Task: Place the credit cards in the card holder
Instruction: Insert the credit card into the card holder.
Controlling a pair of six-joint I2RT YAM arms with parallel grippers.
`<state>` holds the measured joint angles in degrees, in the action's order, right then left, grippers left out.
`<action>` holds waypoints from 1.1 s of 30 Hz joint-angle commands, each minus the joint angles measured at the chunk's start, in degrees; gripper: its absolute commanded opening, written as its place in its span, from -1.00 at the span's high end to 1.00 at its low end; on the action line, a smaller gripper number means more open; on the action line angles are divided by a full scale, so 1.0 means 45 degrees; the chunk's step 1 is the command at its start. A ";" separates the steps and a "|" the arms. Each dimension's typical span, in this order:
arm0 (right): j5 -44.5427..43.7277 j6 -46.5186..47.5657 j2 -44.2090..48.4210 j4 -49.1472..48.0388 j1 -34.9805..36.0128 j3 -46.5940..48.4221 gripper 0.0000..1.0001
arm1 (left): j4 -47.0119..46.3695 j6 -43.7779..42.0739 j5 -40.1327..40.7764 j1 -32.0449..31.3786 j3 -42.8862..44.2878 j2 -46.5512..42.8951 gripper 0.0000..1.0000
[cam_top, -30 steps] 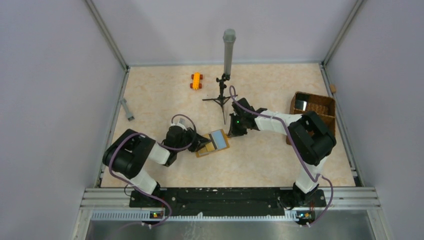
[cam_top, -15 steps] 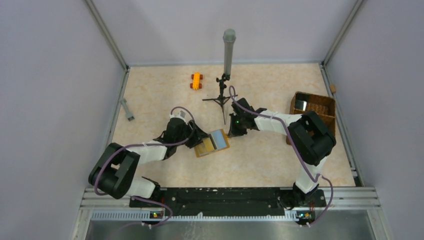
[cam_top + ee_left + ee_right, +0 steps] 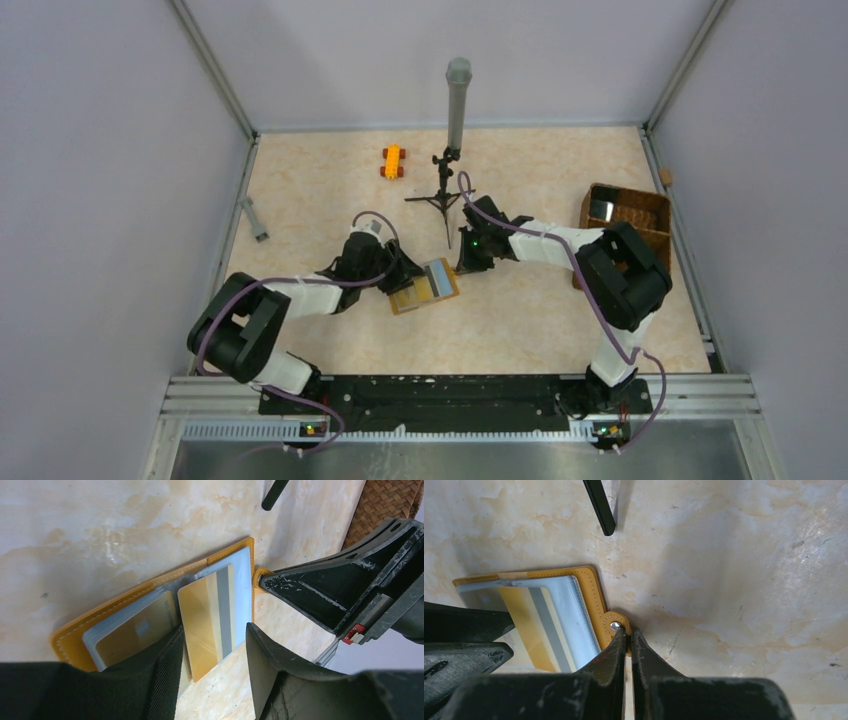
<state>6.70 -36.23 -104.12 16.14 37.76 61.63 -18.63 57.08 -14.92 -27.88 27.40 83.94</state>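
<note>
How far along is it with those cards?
Done: one plain flat card looks seated in a clear sleeve of the open mustard-orange folding wallet. In hand: the right gripper pinches the wallet's snap tab; the open left gripper straddles the gold-and-grey striped card, its end seemingly sticking out. Remaining: push it home.

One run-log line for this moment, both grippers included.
phase: card insertion | left gripper: open, straddling card | card: on open card holder, within its edges | right gripper: shut on snap tab
</note>
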 commanded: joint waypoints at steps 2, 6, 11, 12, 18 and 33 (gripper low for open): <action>-0.0920 0.0196 -0.0301 0.0585 0.0105 0.0135 1.00 | 0.0457 0.0021 0.0172 -0.0367 0.0219 0.0750 -0.02; -0.0904 0.0192 -0.0330 0.0554 0.0105 0.0112 1.00 | 0.0634 0.0123 0.0267 -0.0694 0.0747 0.0936 -0.02; -0.0957 0.0182 -0.0340 0.0589 0.0119 0.0130 1.00 | 0.1349 0.0148 0.0357 -0.1018 0.1336 0.0990 -0.05; -0.0971 0.0197 -0.0340 0.0592 0.0124 0.0123 1.00 | 0.1541 0.0138 0.0465 -0.1071 0.1419 0.0950 -0.06; -0.0955 0.0180 -0.0359 0.0501 0.0135 0.0075 1.00 | 0.2362 0.0161 0.0702 -0.1409 0.2122 0.1238 -0.12; -0.0915 0.0072 -0.0126 0.0185 0.0281 -0.0192 1.00 | 0.5028 0.0311 0.1956 -0.2236 0.4564 0.2477 -0.55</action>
<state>5.41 -36.23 -104.12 15.77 38.13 61.63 -1.23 59.07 -9.26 -36.99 45.34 92.99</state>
